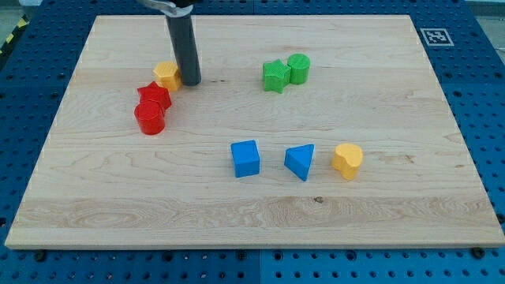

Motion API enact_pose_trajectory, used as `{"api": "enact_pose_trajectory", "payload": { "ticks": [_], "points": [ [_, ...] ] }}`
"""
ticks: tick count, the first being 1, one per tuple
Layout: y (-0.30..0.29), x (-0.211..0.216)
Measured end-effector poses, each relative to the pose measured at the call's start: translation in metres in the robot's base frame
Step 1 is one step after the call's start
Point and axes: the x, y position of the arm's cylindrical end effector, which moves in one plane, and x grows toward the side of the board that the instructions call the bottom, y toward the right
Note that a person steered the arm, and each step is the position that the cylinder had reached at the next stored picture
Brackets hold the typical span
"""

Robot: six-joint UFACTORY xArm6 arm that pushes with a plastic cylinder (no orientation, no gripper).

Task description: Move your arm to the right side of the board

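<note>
My tip (190,81) is the lower end of a dark rod that comes down from the view's top, in the upper left part of the wooden board (394,213). It stands just right of a yellow block (166,75), touching or almost touching it. A red star-like block (154,96) and a red cylinder (149,117) lie just below and left of the tip. A green star-like block (274,76) and a green cylinder (299,68) sit to its right. A blue cube (245,158), a blue triangular block (301,162) and a yellow heart-like block (347,160) lie in a row lower down.
The board rests on a blue perforated table (481,87). A black-and-white marker tag (434,36) sits at the board's upper right corner.
</note>
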Motion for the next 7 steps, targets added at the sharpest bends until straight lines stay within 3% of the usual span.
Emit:
{"api": "enact_pose_trajectory", "payload": {
  "ticks": [4, 7],
  "points": [
    [-0.036, -0.011],
    [0.077, -0.038]
  ]
}}
